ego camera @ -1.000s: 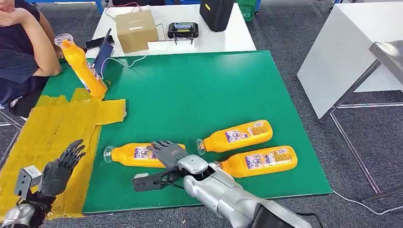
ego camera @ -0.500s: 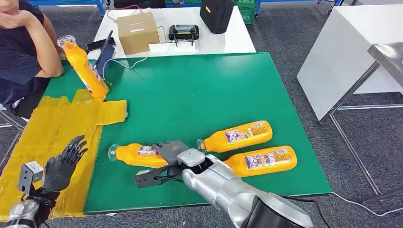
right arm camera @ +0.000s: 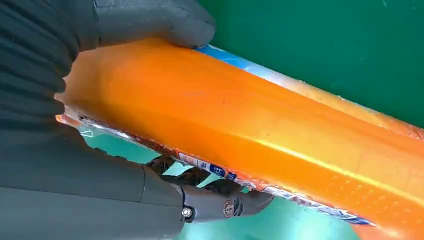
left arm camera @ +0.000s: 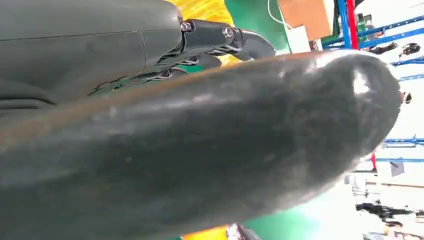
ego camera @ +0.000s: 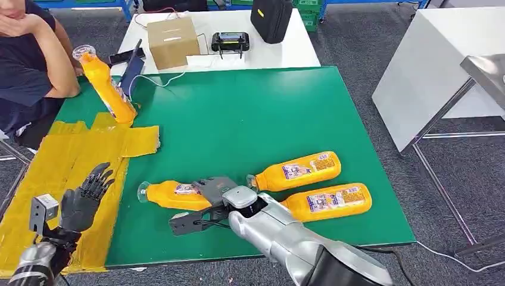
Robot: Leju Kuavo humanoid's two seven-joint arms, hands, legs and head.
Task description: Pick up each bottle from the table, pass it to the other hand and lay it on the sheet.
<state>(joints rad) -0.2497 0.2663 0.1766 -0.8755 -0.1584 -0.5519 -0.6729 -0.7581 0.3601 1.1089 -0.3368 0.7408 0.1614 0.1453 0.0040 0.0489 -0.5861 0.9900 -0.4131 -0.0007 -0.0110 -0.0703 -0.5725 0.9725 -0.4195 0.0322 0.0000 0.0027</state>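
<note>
Now my right hand (ego camera: 209, 189) has its fingers (right arm camera: 150, 22) wrapped around the nearest bottle (ego camera: 172, 195) lying on the green surface (ego camera: 250, 119), so I judge lifting comes next, toward my left hand (ego camera: 80, 202), spread wide and holding nothing.

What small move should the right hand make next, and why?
Probably lift the bottle slightly off the green table. The right hand already has thumb and fingers around it, while the left hand waits open above the yellow sheet.

hand (right arm camera: 85, 165) gripping orange bottle (right arm camera: 260, 135), green mat (right arm camera: 325, 45)
</note>
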